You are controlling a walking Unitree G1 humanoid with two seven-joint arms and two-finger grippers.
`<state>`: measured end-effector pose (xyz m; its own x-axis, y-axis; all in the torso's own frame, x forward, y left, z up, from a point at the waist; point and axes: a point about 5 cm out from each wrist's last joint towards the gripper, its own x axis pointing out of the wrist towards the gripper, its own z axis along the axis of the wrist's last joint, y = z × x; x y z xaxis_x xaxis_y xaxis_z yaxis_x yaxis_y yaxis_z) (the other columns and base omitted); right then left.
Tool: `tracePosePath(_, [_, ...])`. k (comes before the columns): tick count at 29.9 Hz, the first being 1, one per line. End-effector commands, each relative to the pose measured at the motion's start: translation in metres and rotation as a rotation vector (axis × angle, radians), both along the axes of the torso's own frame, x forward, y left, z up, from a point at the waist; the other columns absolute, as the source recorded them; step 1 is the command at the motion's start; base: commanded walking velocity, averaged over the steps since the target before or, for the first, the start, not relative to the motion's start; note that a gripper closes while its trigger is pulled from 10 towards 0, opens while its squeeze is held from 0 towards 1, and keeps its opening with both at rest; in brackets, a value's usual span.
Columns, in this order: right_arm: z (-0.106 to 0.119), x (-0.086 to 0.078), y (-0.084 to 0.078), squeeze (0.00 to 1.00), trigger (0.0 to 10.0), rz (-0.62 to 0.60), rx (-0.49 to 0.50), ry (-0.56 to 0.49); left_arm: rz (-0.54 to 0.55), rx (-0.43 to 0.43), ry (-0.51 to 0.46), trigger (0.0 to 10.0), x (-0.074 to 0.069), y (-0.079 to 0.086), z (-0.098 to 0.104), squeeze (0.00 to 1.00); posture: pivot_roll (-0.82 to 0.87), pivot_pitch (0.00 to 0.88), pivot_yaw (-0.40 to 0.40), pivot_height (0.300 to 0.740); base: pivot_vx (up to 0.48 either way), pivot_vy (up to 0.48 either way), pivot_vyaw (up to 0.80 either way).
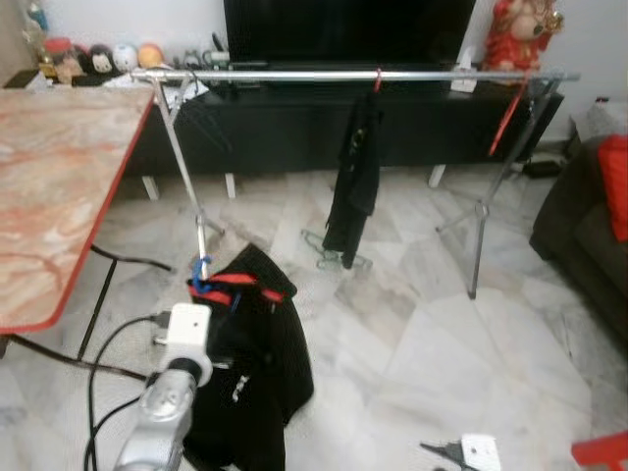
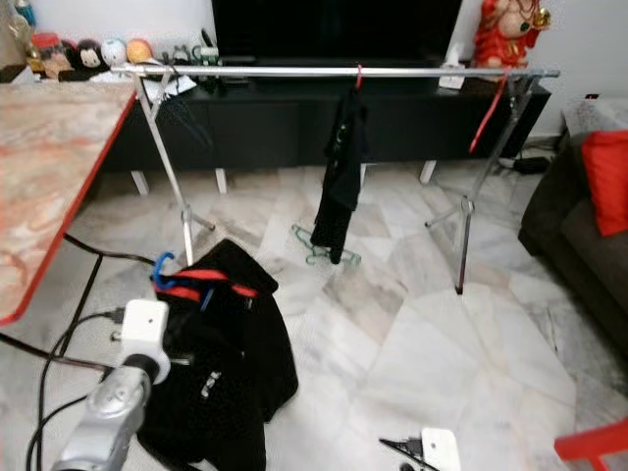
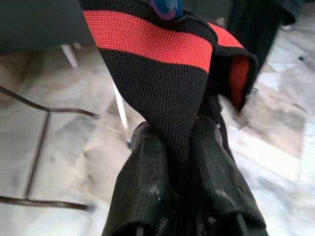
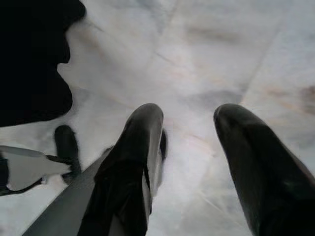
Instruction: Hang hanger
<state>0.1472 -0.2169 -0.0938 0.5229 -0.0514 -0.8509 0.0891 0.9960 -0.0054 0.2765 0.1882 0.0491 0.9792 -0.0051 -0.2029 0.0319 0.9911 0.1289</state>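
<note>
Two fingers of my left gripper [image 3: 179,162] pinch the red-striped collar of a black garment [image 1: 257,368], which seems to hang on a blue hanger [image 1: 200,274] whose hook shows just above the collar. I hold it low, near the left leg of the clothes rack [image 1: 353,75], where another dark garment [image 1: 355,177] hangs. My right fingers [image 4: 130,157] are spread apart, empty, above the marble floor [image 1: 442,334].

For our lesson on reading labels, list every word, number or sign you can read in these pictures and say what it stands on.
None can be read.
Black garment held by the left gripper: a small pale mark, too blurred to read.
</note>
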Motion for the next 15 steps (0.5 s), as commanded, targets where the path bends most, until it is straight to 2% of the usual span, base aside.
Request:
tracePosePath(1, [-0.0003, -0.0047, -0.0065, 0.00, 10.0, -0.005, -0.016, 0.009, -0.019, -0.017, -0.044, 10.0, 0.0045, -0.0090, 0.0081, 0.00, -0.01, 0.000, -0.029, 0.740, 0.000, 0.356, 0.00])
tracePosePath(5, [-0.0002, -0.0043, -0.0065, 0.00, 10.0, -0.004, -0.016, 0.008, -0.029, -0.016, -0.040, 10.0, 0.0044, -0.0102, 0.0076, 0.00, -0.01, 0.000, -0.026, 0.740, 0.000, 0.327, 0.00])
tracePosePath(15, [-0.0001, -0.0036, -0.0058, 0.00, 10.0, -0.007, -0.015, 0.008, -0.052, 0.005, -0.032, 10.0, 0.0037, -0.0108, 0.0069, 0.00, -0.01, 0.000, -0.025, 0.740, 0.000, 0.000, 0.00])
